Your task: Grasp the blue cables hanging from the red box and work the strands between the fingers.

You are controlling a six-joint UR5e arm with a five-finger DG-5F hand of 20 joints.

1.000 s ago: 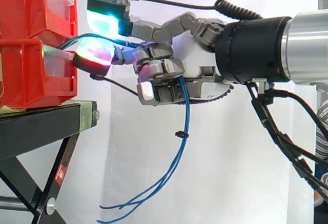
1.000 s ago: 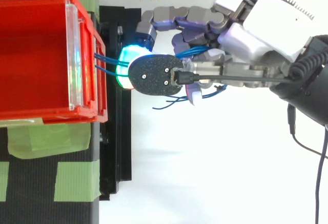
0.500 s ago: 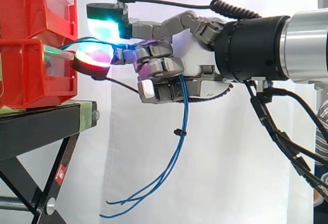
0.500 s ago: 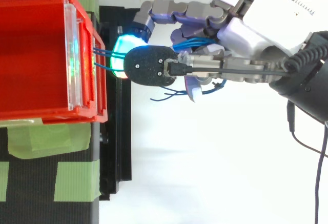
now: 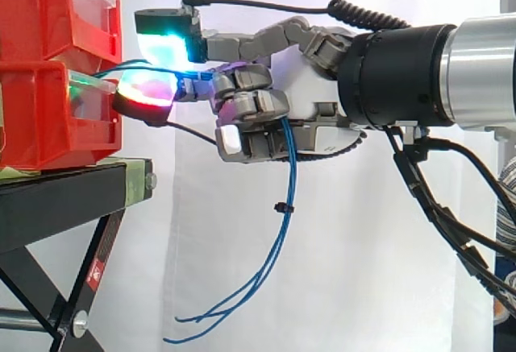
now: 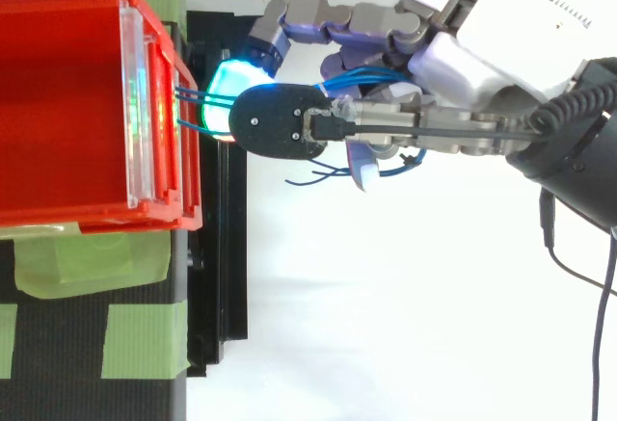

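Thin blue cables [image 5: 293, 171] are seen as a small bunch of strands. They leave the front of the lower red plastic bin [image 5: 48, 118] and arc across to the hand [image 5: 302, 102]. There they pass between two extended glowing fingertips [image 5: 165, 42], a green-cyan pad above and a red-pink pad below. Past the pads the bunch is run into the palm, where curled fingers are closed around it, so the cables are held. Below the hand the strands hang free in a long curve in front of the white curtain [image 5: 363, 271]. A small black tie is fitted partway down, and the loose ends splay out low beside the black metal stand [image 5: 64, 199].

In the top view the strands [image 6: 198, 98] are seen bridging the short gap between the bin wall [image 6: 183, 151] and the pads. More blue loops are bunched under the curled fingers. Green tape patches [image 6: 135, 339] are stuck on the stand top.

Compared with a second ago, the pads have been shifted slightly closer to the bin. The hanging ends have swung a little away from the stand. The grip on the bunch is unchanged.
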